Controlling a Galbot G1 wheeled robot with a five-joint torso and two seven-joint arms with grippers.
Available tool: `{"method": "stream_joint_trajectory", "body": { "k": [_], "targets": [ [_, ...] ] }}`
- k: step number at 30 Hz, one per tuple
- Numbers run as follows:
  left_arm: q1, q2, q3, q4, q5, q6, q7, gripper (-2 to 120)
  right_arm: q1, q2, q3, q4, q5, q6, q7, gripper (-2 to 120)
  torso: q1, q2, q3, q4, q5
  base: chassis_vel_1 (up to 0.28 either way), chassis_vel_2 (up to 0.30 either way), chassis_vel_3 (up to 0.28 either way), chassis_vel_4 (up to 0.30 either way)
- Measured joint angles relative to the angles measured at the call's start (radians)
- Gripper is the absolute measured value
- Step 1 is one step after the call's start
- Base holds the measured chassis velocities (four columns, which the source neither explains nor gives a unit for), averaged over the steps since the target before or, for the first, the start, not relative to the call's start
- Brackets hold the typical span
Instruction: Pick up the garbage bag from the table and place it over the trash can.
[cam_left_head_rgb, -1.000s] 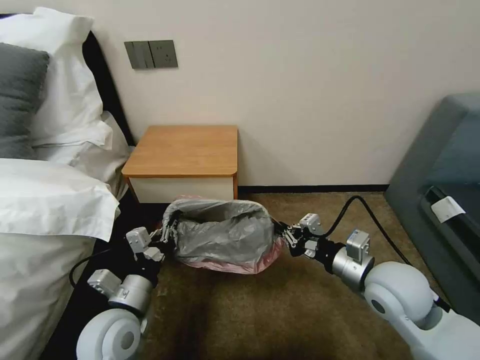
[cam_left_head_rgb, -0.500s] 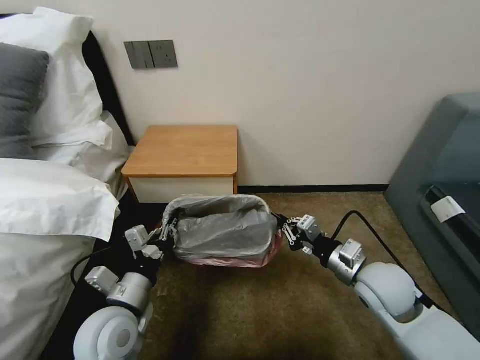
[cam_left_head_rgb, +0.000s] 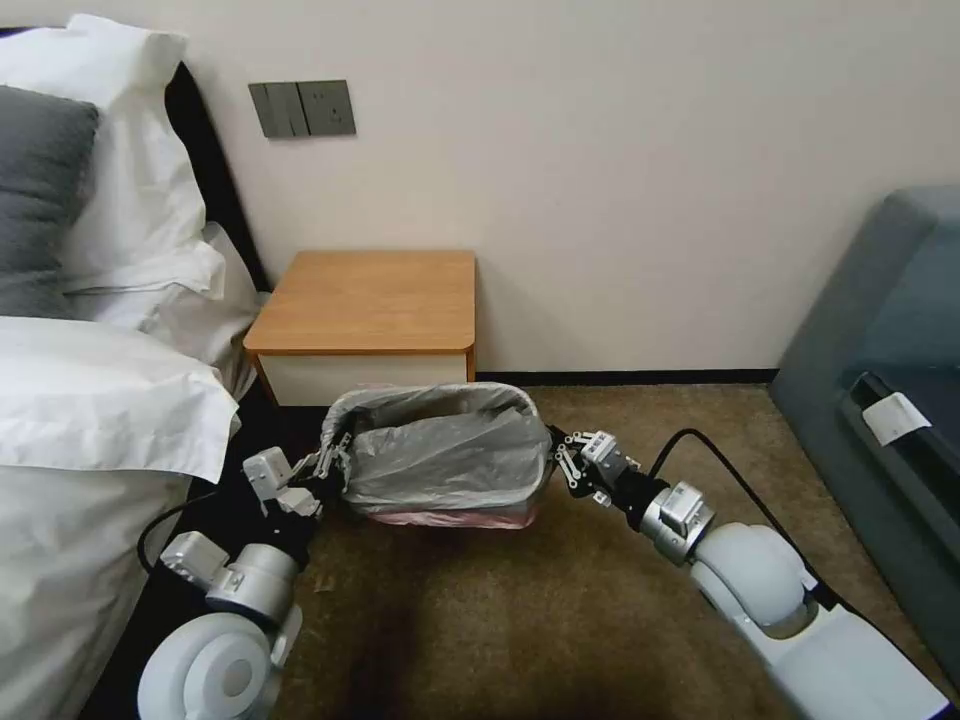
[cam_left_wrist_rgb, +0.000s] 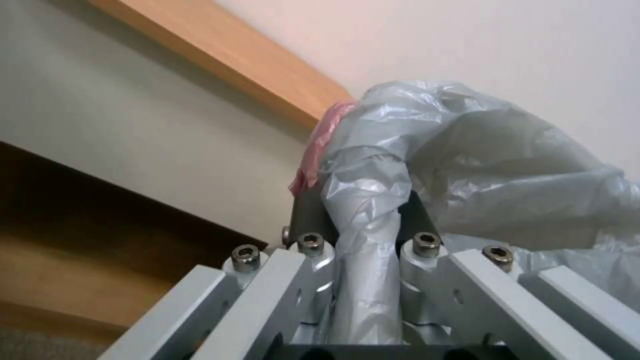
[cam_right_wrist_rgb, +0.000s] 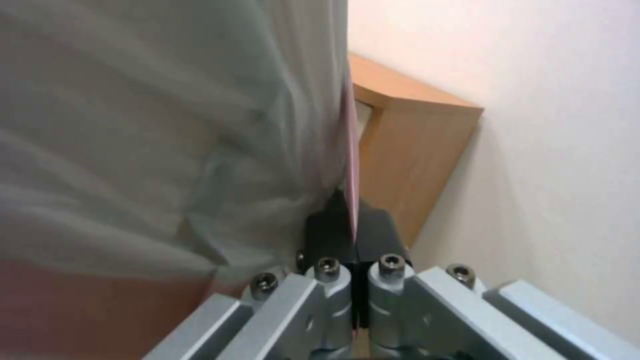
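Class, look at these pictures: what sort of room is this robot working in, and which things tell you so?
Most likely a bedroom, perhaps in a hotel: a bed with white pillows stands beside the table, a small nightstand, and a carpeted floor runs to the wall.

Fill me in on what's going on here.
The robot is fitting a grey garbage bag over a trash can held above the carpet, just in front of the nightstand. The left gripper is shut on a bunch of the bag at one side, and the right gripper pinches the bag's pinkish edge at the opposite side. Between them the bag is stretched open, its mouth facing up and its pink rim hanging low around the can, which is hidden under the plastic.
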Motion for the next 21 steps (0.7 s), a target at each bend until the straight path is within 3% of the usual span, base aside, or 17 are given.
{"method": "stream_joint_trajectory", "body": {
  "k": [17, 21],
  "targets": [
    [-0.001, 0.0, -0.011, -0.003, -0.008, 0.008, 0.003, 7, 0.006, 0.008, -0.005, -0.035, -0.103, 0.073, 0.015, 0, 0.0, 0.0, 0.0, 0.0, 0.0, 0.0, 0.0, 0.0, 0.0],
    [-0.002, -0.003, -0.008, 0.007, -0.003, 0.007, 0.0, 7, -0.002, 0.006, -0.021, -0.024, -0.095, 0.072, 0.088, 14, 0.0, 0.0, 0.0, 0.0001, 0.0001, 0.0, 0.0, 0.0, 0.0]
  ]
}}
